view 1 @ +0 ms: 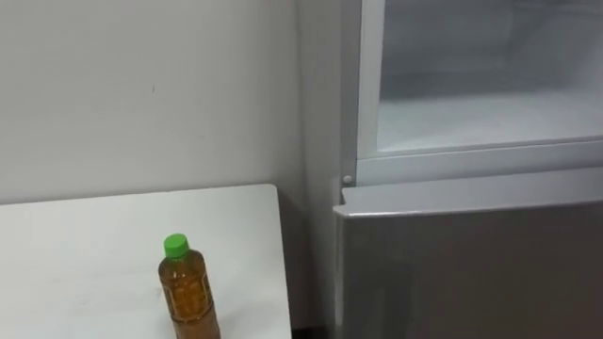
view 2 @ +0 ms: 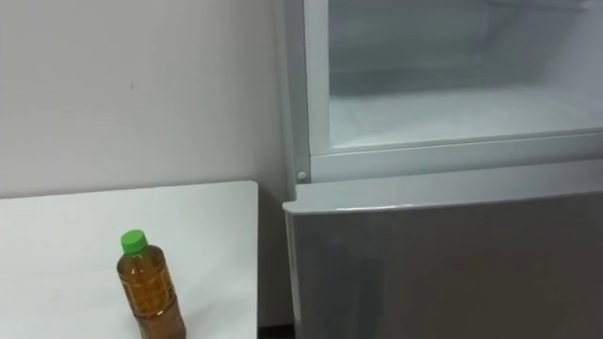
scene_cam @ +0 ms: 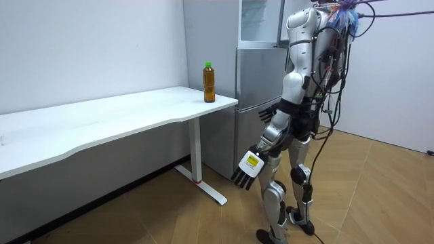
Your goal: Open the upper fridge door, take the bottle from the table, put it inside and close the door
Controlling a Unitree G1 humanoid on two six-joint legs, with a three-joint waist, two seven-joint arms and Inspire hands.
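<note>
A bottle (view 1: 188, 292) of amber drink with a green cap stands upright near the right end of the white table (view 1: 85, 254). In the room view the bottle (scene_cam: 209, 83) is at the table corner closest to the fridge. The upper fridge compartment (view 1: 480, 104) is open, showing a pale bare shelf. I stand in front of the fridge, facing it, with the table to my left. My left hand (scene_cam: 247, 169) hangs low beside my thigh, fingers straight and spread, holding nothing. My right hand (scene_cam: 269, 112) sits in front of my waist, close to the fridge.
The grey lower fridge door (view 1: 471, 273) is closed, and its top edge juts out below the open compartment. A narrow gap separates the table's right edge from the fridge side. A white wall (view 1: 141, 94) runs behind the table. The floor is wood.
</note>
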